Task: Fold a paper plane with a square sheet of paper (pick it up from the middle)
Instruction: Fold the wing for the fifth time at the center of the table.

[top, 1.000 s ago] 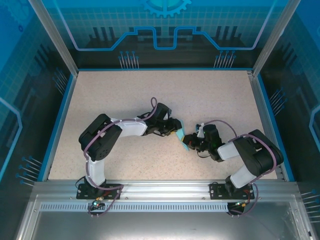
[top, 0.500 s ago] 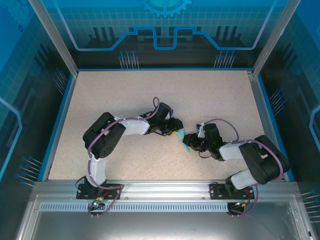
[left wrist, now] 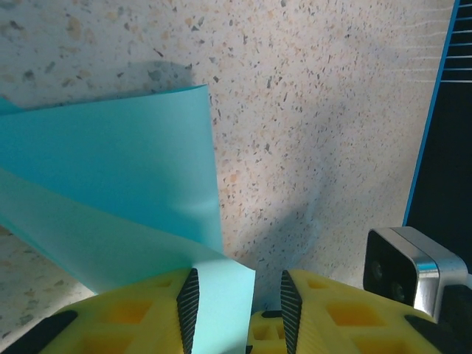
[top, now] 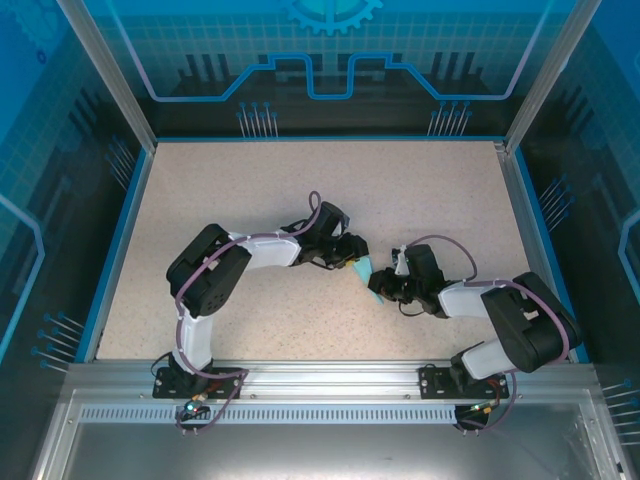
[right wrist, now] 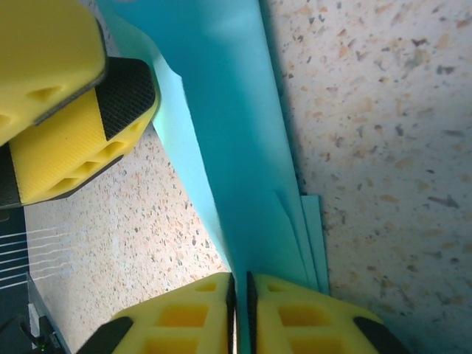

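Note:
The square sheet of paper (top: 362, 271) is folded into a narrow turquoise shape of several layers, held just above the table between the two grippers. My right gripper (top: 384, 287) (right wrist: 239, 279) is shut on the folded edge of the paper (right wrist: 236, 147), whose layers fan away from the pads. My left gripper (top: 351, 258) (left wrist: 237, 284) is open. A loose flap of the paper (left wrist: 110, 169) lies between its jaws against the left pad (left wrist: 189, 295), and the right pad (left wrist: 286, 302) stands clear of it. The left gripper's yellow finger (right wrist: 74, 140) shows beside the paper in the right wrist view.
The speckled beige table (top: 250, 190) has blue rails along its left (top: 118, 240) and right (top: 535, 240) edges and glass walls around it. The blue rail (left wrist: 435, 110) runs close on the right in the left wrist view, where a silver camera housing (left wrist: 402, 269) also shows.
The left gripper has barely moved. The right gripper has stayed nearly in place, its elbow swinging outward. The paper between them sits at about the same height.

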You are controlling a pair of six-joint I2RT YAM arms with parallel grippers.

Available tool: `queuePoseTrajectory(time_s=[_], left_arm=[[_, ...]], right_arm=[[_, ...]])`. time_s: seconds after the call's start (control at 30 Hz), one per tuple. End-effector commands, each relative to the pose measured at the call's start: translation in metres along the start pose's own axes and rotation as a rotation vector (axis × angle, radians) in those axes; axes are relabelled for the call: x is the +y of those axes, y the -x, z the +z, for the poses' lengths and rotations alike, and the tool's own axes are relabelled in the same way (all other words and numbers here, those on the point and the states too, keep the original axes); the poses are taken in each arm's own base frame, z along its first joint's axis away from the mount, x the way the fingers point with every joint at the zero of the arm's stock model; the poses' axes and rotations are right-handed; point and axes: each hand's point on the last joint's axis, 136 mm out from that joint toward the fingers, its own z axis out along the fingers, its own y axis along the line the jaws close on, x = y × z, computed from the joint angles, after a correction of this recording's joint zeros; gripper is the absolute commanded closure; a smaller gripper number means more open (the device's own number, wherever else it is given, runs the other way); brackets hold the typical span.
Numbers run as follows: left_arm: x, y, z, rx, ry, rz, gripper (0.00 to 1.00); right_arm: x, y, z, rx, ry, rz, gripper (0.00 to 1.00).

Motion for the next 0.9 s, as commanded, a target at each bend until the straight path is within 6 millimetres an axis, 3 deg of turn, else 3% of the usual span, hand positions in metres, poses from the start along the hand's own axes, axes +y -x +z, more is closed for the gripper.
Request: queuePoseTrajectory(time_s=[0.0,0.43,0.67,0.87], left_arm=[[-0.008,-0.004,0.003,0.036,-0.015,0.031,0.62],[-0.036,-0.009,-0.031,-0.008,-0.084,0.097,0.59],[-0.037,-0.028,-0.016,0.043,-0.090,0.142,0.59],[-0.028,-0.026,0.001,0.049,-0.064,0.145,0.60]], right_arm=[[-0.005,0.004,-0.003,-0.011,-0.019,0.025,0.90],[-0.003,0.010,-0.003,0.000,0.111,0.172,0.96],[-0.004,0.012,-0.003,0.016,0.148,0.230,0.96],[-0.005,0.012,-0.005,0.021,0.152,0.245,0.96]])
